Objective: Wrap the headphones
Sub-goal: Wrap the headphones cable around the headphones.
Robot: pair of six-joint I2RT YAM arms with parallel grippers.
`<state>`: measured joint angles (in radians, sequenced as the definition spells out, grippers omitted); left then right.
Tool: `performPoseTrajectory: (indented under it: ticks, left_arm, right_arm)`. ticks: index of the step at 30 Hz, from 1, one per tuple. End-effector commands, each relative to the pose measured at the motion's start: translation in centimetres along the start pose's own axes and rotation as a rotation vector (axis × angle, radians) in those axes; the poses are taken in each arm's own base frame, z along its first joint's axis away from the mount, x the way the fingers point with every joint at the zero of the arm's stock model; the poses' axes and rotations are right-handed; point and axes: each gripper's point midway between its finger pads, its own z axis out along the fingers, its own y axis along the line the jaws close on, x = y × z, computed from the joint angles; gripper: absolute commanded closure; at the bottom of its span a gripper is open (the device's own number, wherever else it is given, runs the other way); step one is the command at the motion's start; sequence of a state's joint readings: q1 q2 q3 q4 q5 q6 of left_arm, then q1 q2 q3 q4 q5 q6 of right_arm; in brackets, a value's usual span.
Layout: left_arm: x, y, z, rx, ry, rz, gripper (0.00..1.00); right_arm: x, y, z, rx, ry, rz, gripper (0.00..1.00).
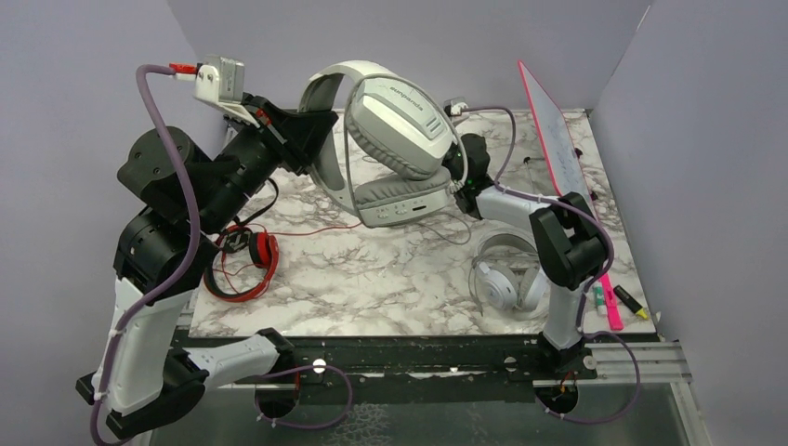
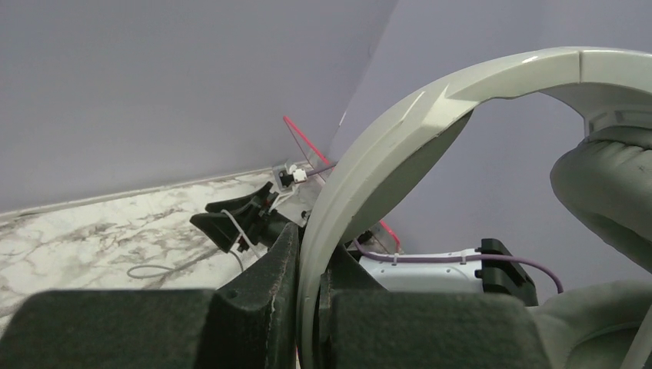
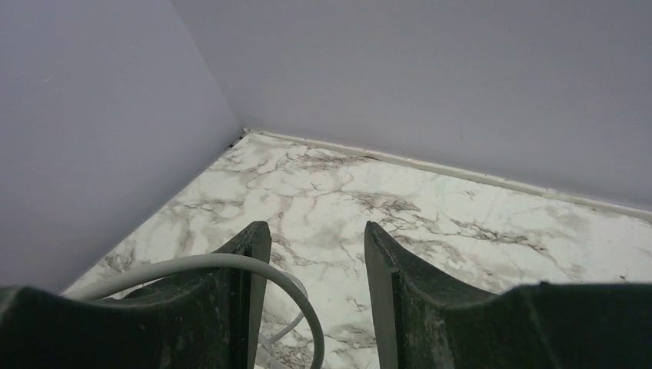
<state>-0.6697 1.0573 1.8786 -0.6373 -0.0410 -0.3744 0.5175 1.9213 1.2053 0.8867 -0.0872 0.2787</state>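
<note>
Clearly, the left pincer (image 1: pixel 311 137) is clamped on the headband (image 2: pixel 400 131) of the light grey headset (image 1: pixel 400 121) and holds it in the air above the far part of the desk (image 1: pixel 372 279). In the left wrist view the band stands between the two black fingers (image 2: pixel 261 300), which press on it from both sides. The two ear cups hang to the right of this pincer, one above the other.

The right pincer (image 1: pixel 462 175) is just beside the lower ear cup, at its right end. In the right wrist view its jaws are apart, with marble surface showing between them. A thin grey cable (image 3: pixel 231 261) goes across the left finger and bends down into the gap; it is not squeezed.

The white-silver headset (image 1: pixel 502 283) lies flat on the desk near the right arm. The red-and-black headset (image 1: pixel 251 255) lies at the left edge of the desk, close to the left arm, and its red cable (image 1: pixel 307 230) runs loose toward the middle. A board with a pink edge (image 1: pixel 558 139) leans at the far right, and some markers (image 1: pixel 615 307) lie at the right edge.
</note>
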Motion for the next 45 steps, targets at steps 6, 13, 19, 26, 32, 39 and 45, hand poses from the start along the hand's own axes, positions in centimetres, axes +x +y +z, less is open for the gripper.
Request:
performPoseTrajectory:
  ticks: [6, 13, 19, 26, 32, 39, 45]
  left_arm:
    - [-4.5, -3.4, -1.2, 0.120, -0.103, -0.106, 1.00]
    - [-6.0, -4.2, -2.3, 0.138, -0.112, -0.097, 1.00]
    - [-4.1, -5.4, -3.3, 0.219, -0.023, -0.067, 1.00]
    - [2.7, -7.0, -3.1, 0.362, 0.272, -0.068, 1.00]
    - [6.4, 0.8, -5.9, -0.029, 0.402, 0.030, 1.00]
    - [13.9, 8.6, -8.6, -0.363, 0.688, 0.161, 1.00]
    - [19.9, 14.2, -9.6, -0.585, 0.877, 0.278, 1.00]
  right_arm:
    - [1.8, -5.8, 2.0, 0.173, 0.027, 0.098, 0.61]
    - [4.4, -9.2, 1.6, 0.106, 0.116, 0.097, 0.82]
    - [3.8, -11.6, 2.6, 0.041, 0.222, 0.074, 1.00]
    - [2.0, -15.2, 5.0, 0.042, 0.299, 0.117, 1.00]
    - [-0.2, -18.1, 5.9, 0.053, 0.320, 0.102, 1.00]
    - [-2.6, -17.3, 6.3, 0.010, 0.326, 0.080, 1.00]
    - [-9.0, -15.6, 6.1, 0.003, 0.274, -0.017, 1.00]
